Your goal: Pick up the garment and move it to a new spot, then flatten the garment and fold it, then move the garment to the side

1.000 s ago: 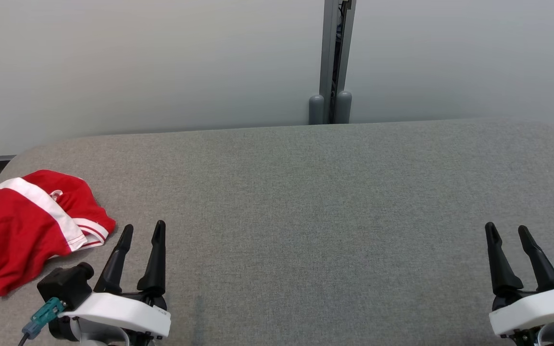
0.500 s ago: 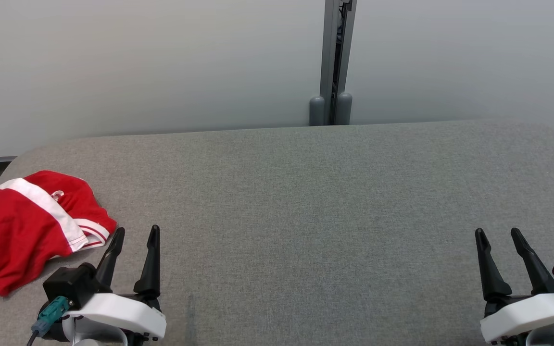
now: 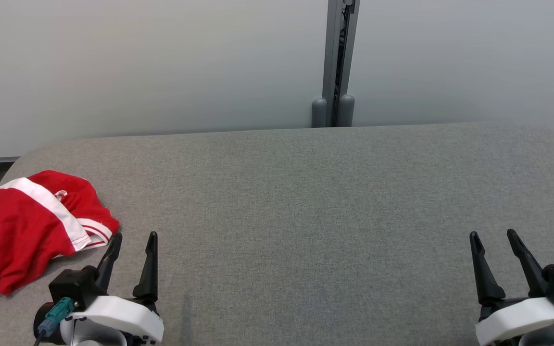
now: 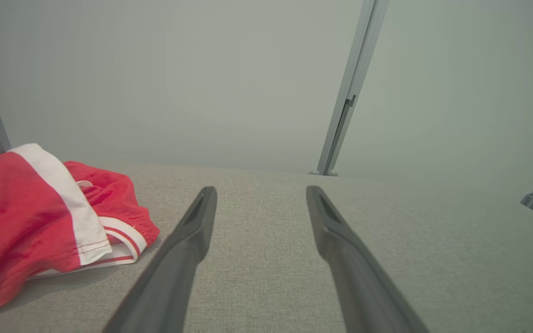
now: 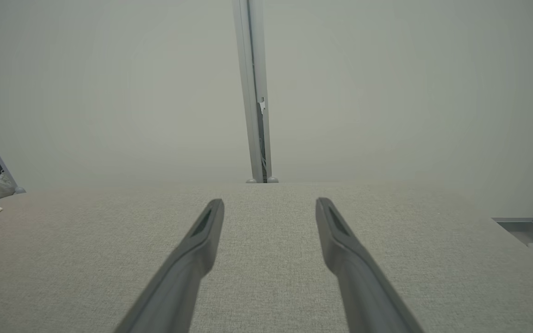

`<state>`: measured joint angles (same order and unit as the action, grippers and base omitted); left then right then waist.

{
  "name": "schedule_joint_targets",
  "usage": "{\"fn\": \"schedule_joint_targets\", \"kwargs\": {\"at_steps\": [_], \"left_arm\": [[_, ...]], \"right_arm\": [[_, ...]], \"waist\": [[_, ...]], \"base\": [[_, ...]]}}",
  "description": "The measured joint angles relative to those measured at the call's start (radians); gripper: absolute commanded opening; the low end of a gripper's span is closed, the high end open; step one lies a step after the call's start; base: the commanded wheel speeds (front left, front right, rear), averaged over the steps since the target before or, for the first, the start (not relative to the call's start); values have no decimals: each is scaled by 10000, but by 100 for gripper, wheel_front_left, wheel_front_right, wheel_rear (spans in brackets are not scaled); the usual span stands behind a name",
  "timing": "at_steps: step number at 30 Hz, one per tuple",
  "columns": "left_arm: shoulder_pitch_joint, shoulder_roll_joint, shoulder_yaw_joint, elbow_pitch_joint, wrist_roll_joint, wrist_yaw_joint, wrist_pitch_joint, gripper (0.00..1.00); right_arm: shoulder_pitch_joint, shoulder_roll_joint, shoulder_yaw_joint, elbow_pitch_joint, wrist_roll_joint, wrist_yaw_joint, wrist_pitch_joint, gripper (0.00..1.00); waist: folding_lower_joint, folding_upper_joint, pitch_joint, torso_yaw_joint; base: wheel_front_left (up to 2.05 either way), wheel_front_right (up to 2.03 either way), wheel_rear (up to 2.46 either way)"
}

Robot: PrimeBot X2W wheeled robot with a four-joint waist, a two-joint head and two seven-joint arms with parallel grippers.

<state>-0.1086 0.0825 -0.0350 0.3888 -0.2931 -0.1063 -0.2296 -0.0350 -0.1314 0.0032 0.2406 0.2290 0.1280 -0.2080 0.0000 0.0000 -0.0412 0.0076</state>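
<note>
Garment (image 3: pixel 22 230) lies just left of the released left claw (image 3: pixel 133 235); right claw (image 3: pixel 492 233) also released

The left gripper (image 3: pixel 133 235) and right gripper (image 3: pixel 492 233) look alike: two long, matte black jaws tapering to narrow tips, each with a shallow slot on its inner face, set in a rounded white housing (image 3: pixel 113 312). Beside the left housing, a black camera block (image 3: pixel 72 288) carries a teal connector (image 3: pixel 56 309) with a thin cable.

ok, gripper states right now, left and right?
Left gripper: open, holding nothing; crumpled red fabric garment with white band lies just beside it.
Right gripper: open, holding nothing.
</note>
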Motion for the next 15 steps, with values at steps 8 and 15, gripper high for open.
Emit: {"fn": "schedule_joint_targets", "kwargs": {"at_steps": [8, 15], "left_arm": [[-116, -56, 153, 320, 251, -69, -102, 100], [-237, -117, 307, 650, 497, -71, -192, 100]], "right_arm": [[-20, 140, -130, 81, -360, 15, -192, 100], [-166, 194, -65, 311, -397, 15, -332, 100]], "waist": [[0, 0, -14, 9], [0, 0, -9, -3]], "base": [[0, 0, 0], [0, 0, 0]]}}
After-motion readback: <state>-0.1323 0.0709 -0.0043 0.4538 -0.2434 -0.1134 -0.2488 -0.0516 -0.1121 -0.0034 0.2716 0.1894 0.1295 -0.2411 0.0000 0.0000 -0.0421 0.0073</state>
